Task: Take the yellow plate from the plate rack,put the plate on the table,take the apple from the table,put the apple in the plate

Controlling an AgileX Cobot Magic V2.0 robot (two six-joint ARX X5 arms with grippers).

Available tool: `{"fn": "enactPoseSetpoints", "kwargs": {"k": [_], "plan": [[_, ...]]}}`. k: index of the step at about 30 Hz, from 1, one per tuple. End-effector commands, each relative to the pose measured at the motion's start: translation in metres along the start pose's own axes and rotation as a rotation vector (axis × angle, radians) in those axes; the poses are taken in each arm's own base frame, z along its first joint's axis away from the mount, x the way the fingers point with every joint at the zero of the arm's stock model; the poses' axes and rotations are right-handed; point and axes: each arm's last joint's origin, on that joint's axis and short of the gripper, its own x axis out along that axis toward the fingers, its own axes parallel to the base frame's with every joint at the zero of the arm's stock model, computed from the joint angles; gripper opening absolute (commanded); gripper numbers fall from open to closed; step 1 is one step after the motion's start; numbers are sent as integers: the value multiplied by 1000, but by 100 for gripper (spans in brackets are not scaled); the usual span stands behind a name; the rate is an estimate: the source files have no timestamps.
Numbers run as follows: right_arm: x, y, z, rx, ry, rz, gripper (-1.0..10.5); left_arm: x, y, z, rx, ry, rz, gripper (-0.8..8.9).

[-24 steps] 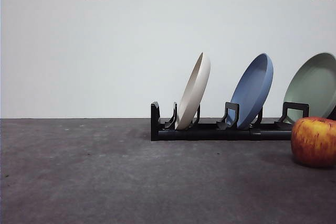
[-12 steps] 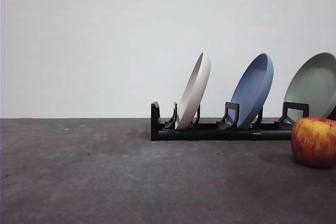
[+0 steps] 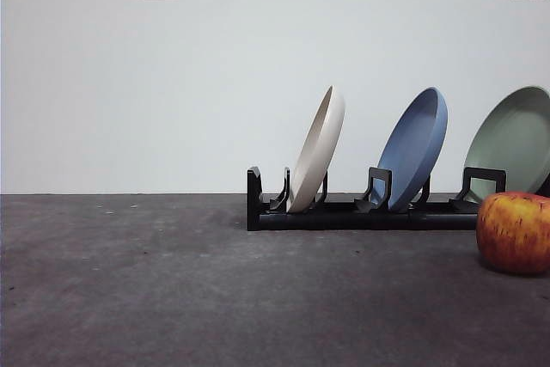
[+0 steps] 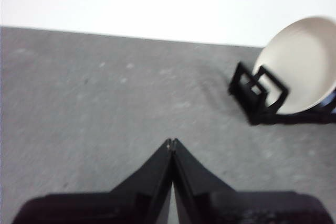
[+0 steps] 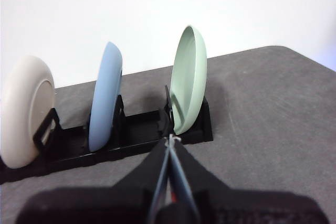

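With both end effectors closed and empty, the left end effector (image 4: 171, 142) should open, approach the yellow plate (image 3: 317, 150), and lift it clear of the plate rack (image 3: 344, 212) prongs.

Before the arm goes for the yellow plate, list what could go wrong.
1. The yellow plate leans in the plate rack close to the blue plate; lifting it at a slant might knock that neighbour.
2. The apple sits on the table just in front of the rack's other end; a wide swing could set it rolling.
3. The left gripper is shut and must open first.
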Motion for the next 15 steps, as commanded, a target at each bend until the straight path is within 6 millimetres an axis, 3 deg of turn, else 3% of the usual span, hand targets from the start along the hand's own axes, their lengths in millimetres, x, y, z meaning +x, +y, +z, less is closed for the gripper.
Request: {"fn": "enactPoseSetpoints", "kwargs": {"k": [1, 15], "plan": [[-3, 3, 16, 24, 8, 21, -9, -3, -3, 16, -8, -11, -21, -6], [-16, 20, 99, -122, 302, 185, -8, -20, -24, 96, -11, 113, -210, -6]]}}
